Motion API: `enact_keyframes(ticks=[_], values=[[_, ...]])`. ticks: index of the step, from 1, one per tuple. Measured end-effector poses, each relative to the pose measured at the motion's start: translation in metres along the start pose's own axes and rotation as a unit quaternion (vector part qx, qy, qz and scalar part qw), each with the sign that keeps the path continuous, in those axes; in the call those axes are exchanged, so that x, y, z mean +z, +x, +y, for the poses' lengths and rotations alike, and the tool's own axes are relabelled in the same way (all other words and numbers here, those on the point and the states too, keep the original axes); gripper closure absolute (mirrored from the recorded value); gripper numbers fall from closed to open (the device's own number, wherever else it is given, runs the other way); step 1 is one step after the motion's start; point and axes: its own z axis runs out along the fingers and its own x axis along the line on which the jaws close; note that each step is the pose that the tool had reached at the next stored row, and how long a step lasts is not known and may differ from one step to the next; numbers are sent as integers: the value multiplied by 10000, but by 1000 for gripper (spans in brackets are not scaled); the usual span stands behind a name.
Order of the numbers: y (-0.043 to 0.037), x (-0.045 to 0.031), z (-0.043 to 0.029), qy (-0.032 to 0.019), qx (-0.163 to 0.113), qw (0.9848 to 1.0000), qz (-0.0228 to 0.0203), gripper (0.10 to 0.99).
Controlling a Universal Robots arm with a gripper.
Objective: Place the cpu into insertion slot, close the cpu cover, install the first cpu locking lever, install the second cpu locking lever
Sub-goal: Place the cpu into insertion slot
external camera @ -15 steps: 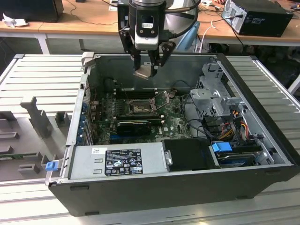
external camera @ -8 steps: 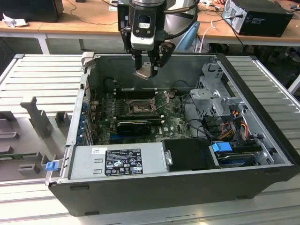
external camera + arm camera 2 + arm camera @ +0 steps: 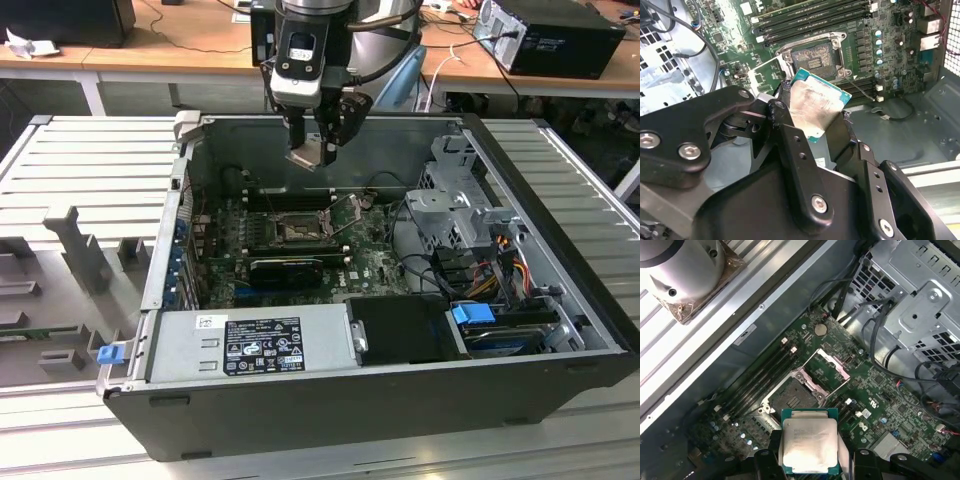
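My gripper (image 3: pixel 314 150) hangs above the open computer case, shut on the cpu (image 3: pixel 309 156), a small square chip with a silvery top and green edge. In the second wrist view the cpu (image 3: pixel 815 106) (image 3: pixel 809 444) sits tilted between the black fingers (image 3: pixel 785 125), well above the board. The insertion slot (image 3: pixel 297 232) (image 3: pixel 812 55) (image 3: pixel 792 401) is a dark square socket with a silver rim, bare and uncovered. The cpu cover (image 3: pixel 765 75) (image 3: pixel 827 367) stands swung open beside the socket.
Green motherboard (image 3: pixel 370 262) lies inside the case, with long black memory slots (image 3: pixel 810 17) beside the socket and a black expansion card (image 3: pixel 285 268) in front. A grey power supply (image 3: pixel 265 340) fills the near side. A metal drive cage (image 3: pixel 455 200) and cables stand at the exterior view's right.
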Motion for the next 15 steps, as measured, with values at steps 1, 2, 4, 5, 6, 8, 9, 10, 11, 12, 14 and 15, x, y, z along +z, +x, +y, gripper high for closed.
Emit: enact_keyframes(ticks=[1, 2, 4, 5, 6, 8, 9, 10, 11, 12, 14, 15], values=[[0, 1, 0, 0, 30, 10000, -3, 561], [0, 1, 0, -1, 67, 10000, -6, 561], [0, 4, 0, -4, 213, 9998, -19, 561], [0, 5, 0, -5, 257, 9997, -23, 561], [0, 7, 0, -7, 323, 9995, -29, 561], [0, 11, -1, -10, 501, 9987, -44, 561], [0, 13, -1, -12, 594, 9982, -52, 561], [0, 14, -1, -13, 678, 9977, -60, 561], [0, 18, -1, -16, 824, 9966, -73, 561], [-1, 20, -1, -18, 921, 9957, -81, 561], [0, 26, -2, -21, 1110, 9938, -98, 561], [-1, 29, -2, -23, 1182, 9929, -104, 561]])
